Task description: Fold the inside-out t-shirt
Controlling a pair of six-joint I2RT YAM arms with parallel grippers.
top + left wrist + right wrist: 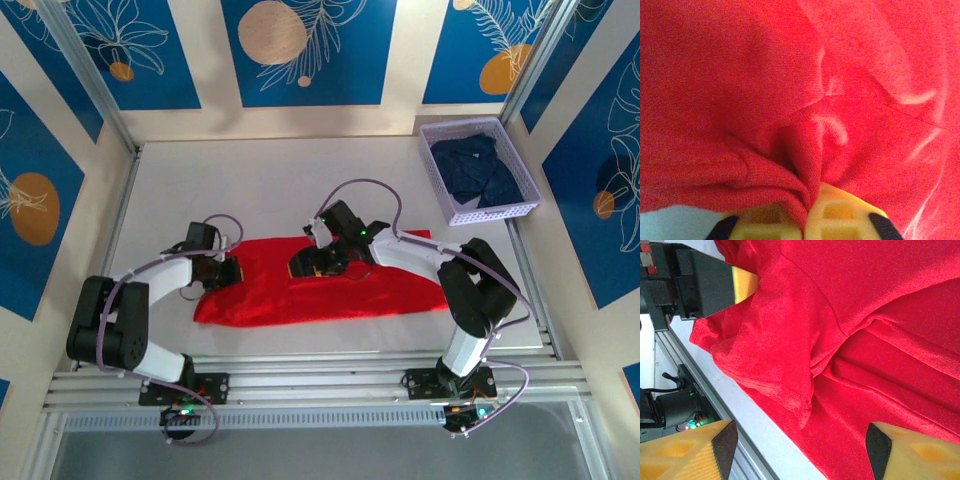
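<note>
One red t-shirt (pixel 330 295) lies across the near half of a white table (pixel 260 185), stretched into a long, rumpled band from left to right. We see the left claw (pixel 805 222) at the shirt's left end. Its yellow fingers (pixel 840 215) are pressed together on a pinched ridge of the red cloth. Folds in the fabric run toward that pinch, and a few faint pale marks show on the cloth nearby. From the right wrist camera the same claw appears at the upper left, its yellow tip touching the shirt's edge.

The right claw (pixel 800 440) sits over the middle of the shirt, toward its far edge. Its two fingers stand wide apart and have hold of nothing. Beneath them we see creased red cloth with a seam, and a strip of bare table beside the hem.

At the far right corner of the table stands a pale lavender basket (pixel 495 213) holding dark navy clothes (pixel 480 170), well apart from the shirt.
</note>
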